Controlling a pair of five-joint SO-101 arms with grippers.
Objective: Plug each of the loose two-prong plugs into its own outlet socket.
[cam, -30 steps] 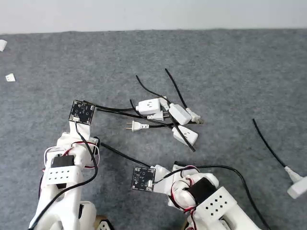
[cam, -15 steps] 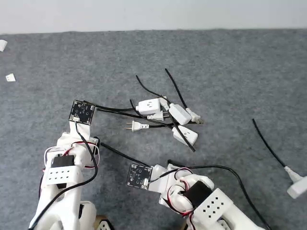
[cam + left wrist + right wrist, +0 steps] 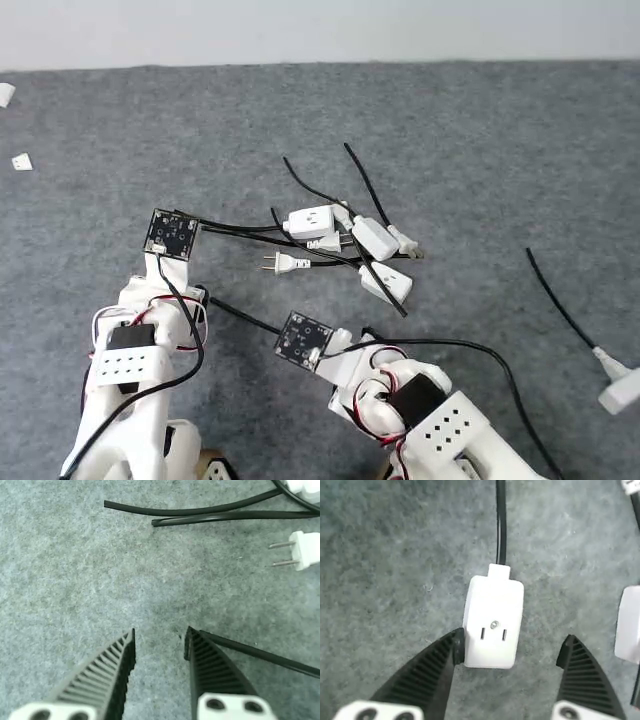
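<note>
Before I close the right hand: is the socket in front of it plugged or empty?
Empty: both slots of the socket show bare.

White two-prong plug [image 3: 290, 262], unplugged, lies flat with prongs bare, just beside clustered, black-corded white outlet socket blocks [image 3: 310, 221].

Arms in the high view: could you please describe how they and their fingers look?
The left arm and right arm are white with black motor blocks, perforated panels and looped red, white and black wires. Each carries a black circuit board. Their fingers are black, ribbed and tapering.
</note>
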